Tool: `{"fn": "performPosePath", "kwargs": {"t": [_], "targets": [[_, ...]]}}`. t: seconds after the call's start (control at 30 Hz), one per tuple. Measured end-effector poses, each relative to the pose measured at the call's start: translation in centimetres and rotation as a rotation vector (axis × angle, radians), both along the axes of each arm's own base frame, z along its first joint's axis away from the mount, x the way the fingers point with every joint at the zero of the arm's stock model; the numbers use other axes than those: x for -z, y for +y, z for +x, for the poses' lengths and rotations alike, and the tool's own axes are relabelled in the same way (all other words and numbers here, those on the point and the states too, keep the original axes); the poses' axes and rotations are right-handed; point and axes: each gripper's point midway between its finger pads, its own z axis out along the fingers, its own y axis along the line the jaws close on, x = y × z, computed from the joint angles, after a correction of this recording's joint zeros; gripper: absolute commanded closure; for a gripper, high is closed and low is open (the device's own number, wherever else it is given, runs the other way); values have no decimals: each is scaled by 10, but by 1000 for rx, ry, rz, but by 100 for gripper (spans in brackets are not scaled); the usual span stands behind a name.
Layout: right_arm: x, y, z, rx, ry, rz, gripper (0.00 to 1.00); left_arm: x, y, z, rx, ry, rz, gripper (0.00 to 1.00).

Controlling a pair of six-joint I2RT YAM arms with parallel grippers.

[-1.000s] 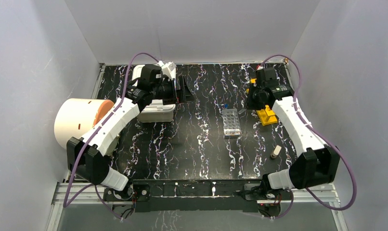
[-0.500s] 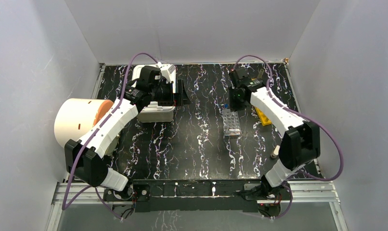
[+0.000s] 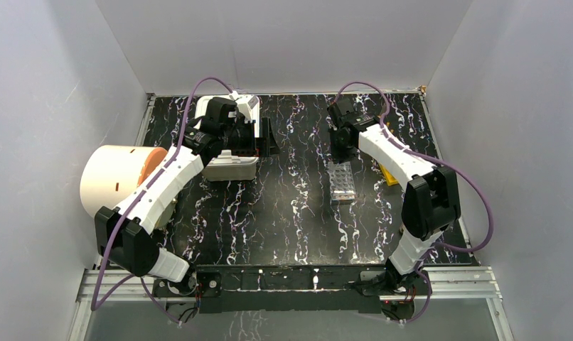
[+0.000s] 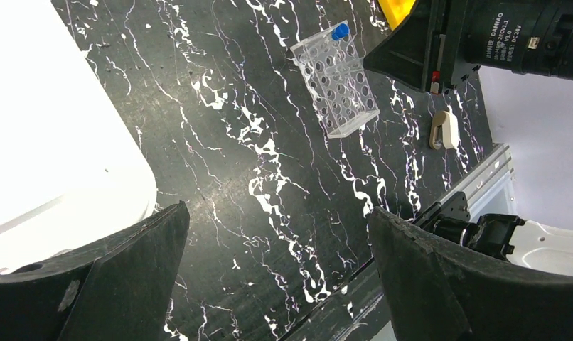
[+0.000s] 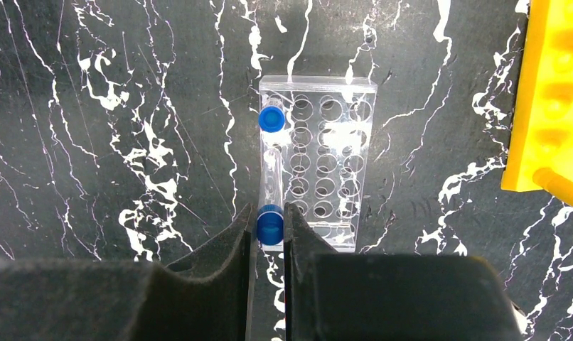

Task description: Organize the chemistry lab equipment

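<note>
**Holding a capped vial over the clear rack**

The black marbled table [image 3: 291, 213] is seen beneath both arms. Well off to the outer side of the left pincer [image 4: 276, 213], the big cream cylinder [image 3: 116, 177] is lying. A white tub [image 4: 49, 142] is found below and to the left of that pincer. Its jaws are spread wide and nothing is held between them.

To the right of the right pincer [image 5: 269, 217], and apart from it, the yellow holed rack [image 5: 550, 92] is seen. Straight ahead of the same fingertips, the clear perforated rack [image 5: 340, 153] is set on the table.

A blue-capped vial [image 5: 270, 226] is pinched at its cap between the narrowly set jaws. Its glass body reaches forward past the fingertips along the rack's left column. Whether its tip is touching the rack cannot be told. Beyond that tip, a second vial [image 5: 271, 118] is seated in the rack's far left corner hole.

The held vial is judged to be light, stiff, smooth-walled and breakable. The cap is taken to be the best place for a grip. Its plastic is likely less slippery than the glass, and a squeeze can be borne there with little risk of cracking.
</note>
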Motion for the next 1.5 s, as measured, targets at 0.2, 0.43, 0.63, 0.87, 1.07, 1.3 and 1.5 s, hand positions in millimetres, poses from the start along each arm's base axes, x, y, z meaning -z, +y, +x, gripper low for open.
{"fn": "performPosePath", "kwargs": {"t": [0.2,0.43,0.63,0.87,1.07,1.3,1.5], "targets": [[8,2,6,4,-1,-3,84,1,1,1,1,-10,10,3],[16,2,11,11,0,-21,84,1,2,2,0,-15,17,2],[17,-1,13,13,-6,-37,81,3,4,2,-2,-15,29,2],[26,2,16,7,17,-44,77,3,5,1,1,-18,36,2],[34,4,19,8,52,-59,71,3,6,1,3,-15,40,2],[25,9,28,24,39,-49,61,3,6,1,5,-17,42,2],[31,8,26,29,66,-60,52,3,6,0,6,-18,43,2]]}}
